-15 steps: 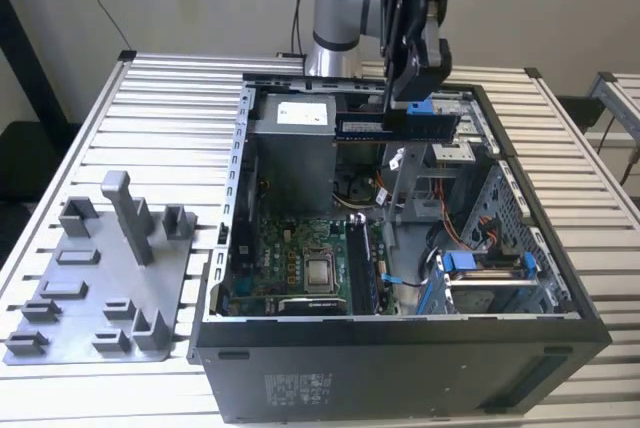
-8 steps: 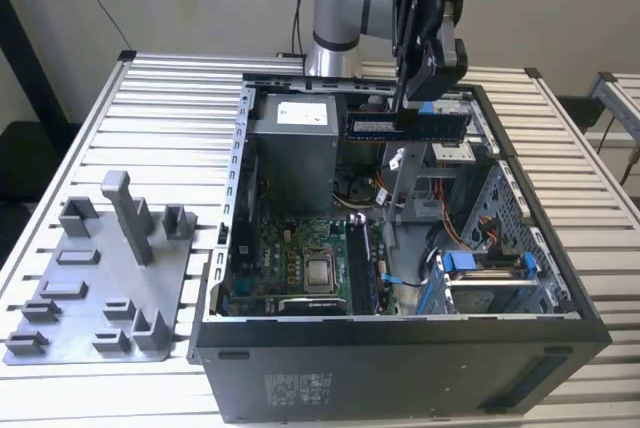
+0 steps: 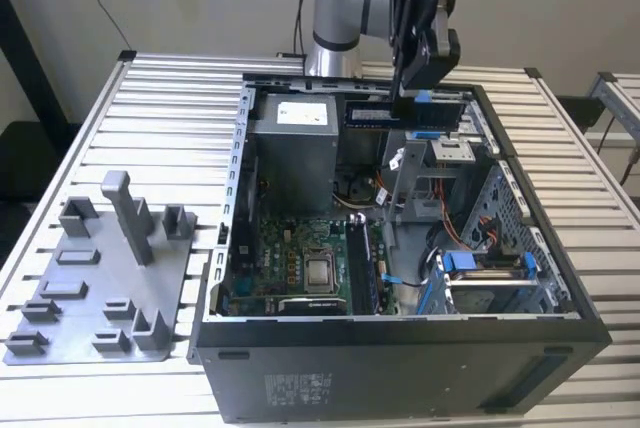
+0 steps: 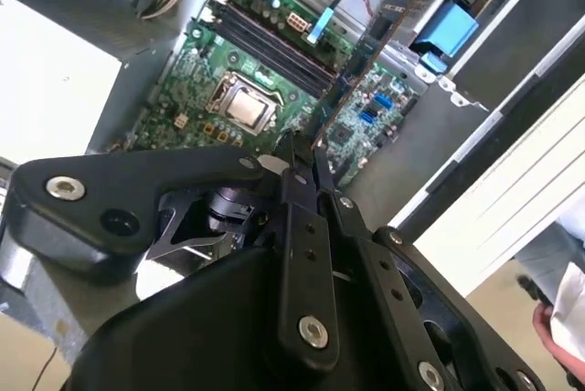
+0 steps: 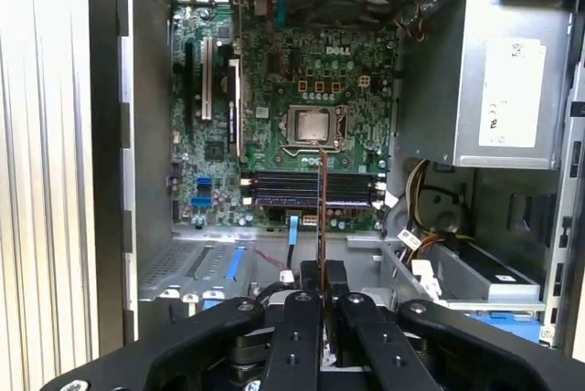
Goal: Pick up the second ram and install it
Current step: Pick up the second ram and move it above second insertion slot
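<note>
Above the far end of the open computer case (image 3: pixel 400 358), in the exterior view, the gripper (image 3: pixel 404 96) hangs with the memory stick (image 3: pixel 372 114) clamped crosswise at its tips, clear of the parts below. The grey holder tray (image 3: pixel 70 338) lies well apart, near the bench (image 3: pixel 170 98) corner at the exterior view's left. In the second wrist view the jaws stand almost together, pinching the memory stick (image 4: pixel 361 71), which runs out over the motherboard (image 4: pixel 192 62). In the first wrist view the memory stick (image 5: pixel 322 199) shows edge-on beyond the gripper (image 5: pixel 322 272), lined across the slots (image 5: pixel 274 188) but apart from them. The pick-up looks done; seating it is left.
</note>
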Robot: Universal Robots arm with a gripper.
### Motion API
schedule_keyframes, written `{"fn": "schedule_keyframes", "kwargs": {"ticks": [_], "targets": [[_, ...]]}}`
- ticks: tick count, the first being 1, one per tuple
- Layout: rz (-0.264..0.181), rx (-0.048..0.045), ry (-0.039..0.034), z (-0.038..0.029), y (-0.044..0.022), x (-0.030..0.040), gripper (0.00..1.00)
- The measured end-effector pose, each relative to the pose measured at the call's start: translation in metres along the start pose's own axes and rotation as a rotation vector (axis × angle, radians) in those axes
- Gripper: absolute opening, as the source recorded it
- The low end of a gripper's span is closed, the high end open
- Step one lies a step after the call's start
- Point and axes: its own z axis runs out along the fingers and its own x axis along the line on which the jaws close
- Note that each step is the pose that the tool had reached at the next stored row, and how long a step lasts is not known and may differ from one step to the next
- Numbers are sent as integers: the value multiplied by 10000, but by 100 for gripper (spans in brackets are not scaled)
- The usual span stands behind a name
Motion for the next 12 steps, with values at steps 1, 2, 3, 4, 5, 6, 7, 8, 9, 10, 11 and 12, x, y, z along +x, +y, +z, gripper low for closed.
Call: {"fn": "schedule_keyframes", "kwargs": {"ticks": [1,2,3,4,5,6,7,8,9,10,11,12], "targets": [[1,0,-21,0,0,-28,14],[1,0,-41,2,0,-58,14],[1,0,-57,2,-1,-90,14],[2,0,-73,3,-1,-122,14],[2,0,-90,5,-1,-152,14],[2,1,-107,6,-2,-182,14],[3,1,-124,7,-2,-212,14],[3,1,-141,8,-2,-242,14],[4,1,-156,8,-2,-272,14],[4,1,-174,9,-3,-302,14],[5,1,-192,10,-3,-329,14],[5,2,-209,11,-4,-355,14]]}}
